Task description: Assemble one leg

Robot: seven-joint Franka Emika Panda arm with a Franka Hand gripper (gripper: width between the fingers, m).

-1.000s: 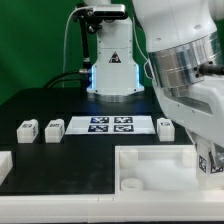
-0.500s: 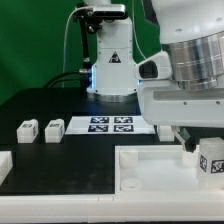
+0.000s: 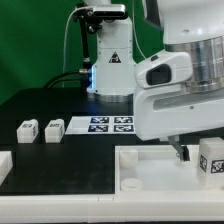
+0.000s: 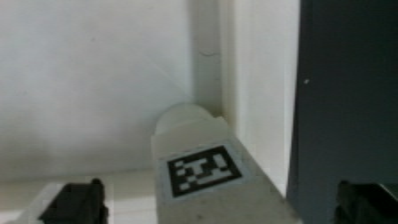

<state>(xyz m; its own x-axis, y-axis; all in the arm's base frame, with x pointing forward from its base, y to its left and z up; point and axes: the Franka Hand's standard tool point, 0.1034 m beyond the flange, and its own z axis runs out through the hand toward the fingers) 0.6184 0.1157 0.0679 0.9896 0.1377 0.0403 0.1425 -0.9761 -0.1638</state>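
At the gripper (image 4: 210,205): you have the fingers spread, the leg (image 4: 208,165) standing between them unpinched.
Leg: it stands on the tray (image 3: 150,158) near its rim.
Grip: I judge you should centre, then close squarely.
Room: rim close; other pegs (image 3: 27,130) well apart.

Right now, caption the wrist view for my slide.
Open gripper poised over a tagged white leg standing on the tray.

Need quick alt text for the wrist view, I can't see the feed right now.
A white leg with a square marker tag sits between the gripper fingertips, over the white tray-like part. Black table runs along one side.
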